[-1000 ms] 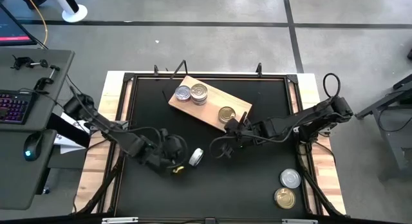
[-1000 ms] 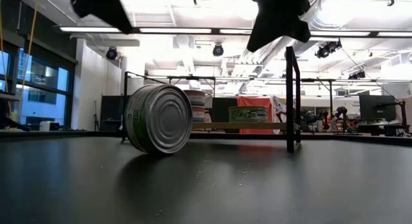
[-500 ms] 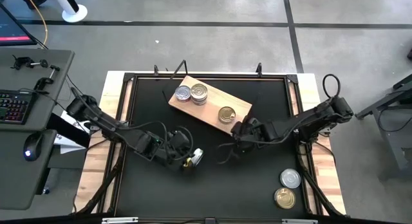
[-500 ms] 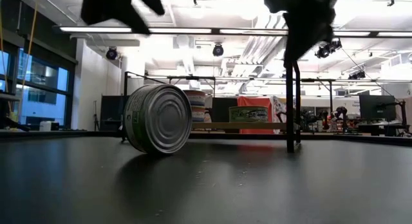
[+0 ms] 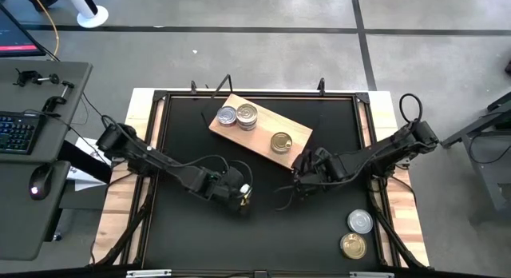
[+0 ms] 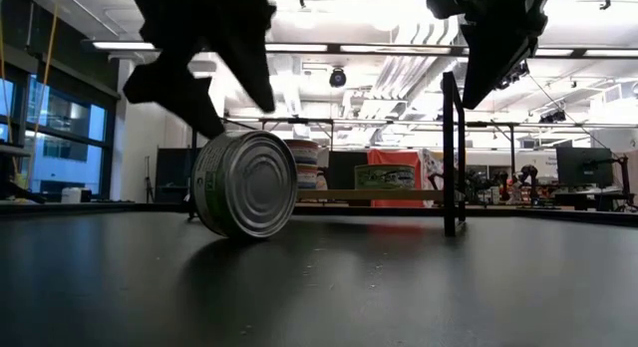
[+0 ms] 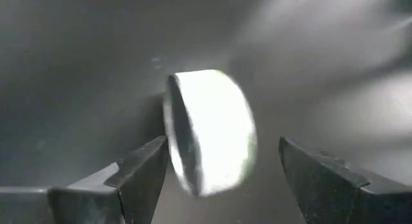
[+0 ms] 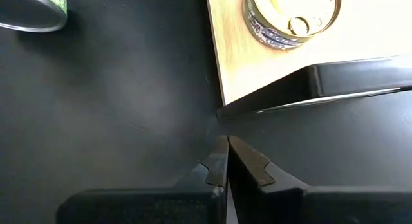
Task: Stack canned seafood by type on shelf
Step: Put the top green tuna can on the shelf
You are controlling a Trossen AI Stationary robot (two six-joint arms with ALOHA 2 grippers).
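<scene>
A small round silver tin with a green label (image 6: 245, 183) stands on its edge on the black tabletop (image 5: 263, 230). The left gripper (image 7: 219, 169) hovers around it, jaws open, one finger on each side. The right gripper (image 8: 226, 161), jaws closed and empty, sits near the light wooden shelf board (image 5: 259, 128), which carries four tins; a gold-lidded tin (image 8: 293, 15) lies nearest.

Four tins sit on the shelf (image 5: 260, 127) at the table's back — one beside a stack of two at its left end (image 5: 237, 116), one (image 5: 281, 141) right. A tin (image 5: 244, 195) stands on edge before it; two more (image 5: 357, 234) lie front right.
</scene>
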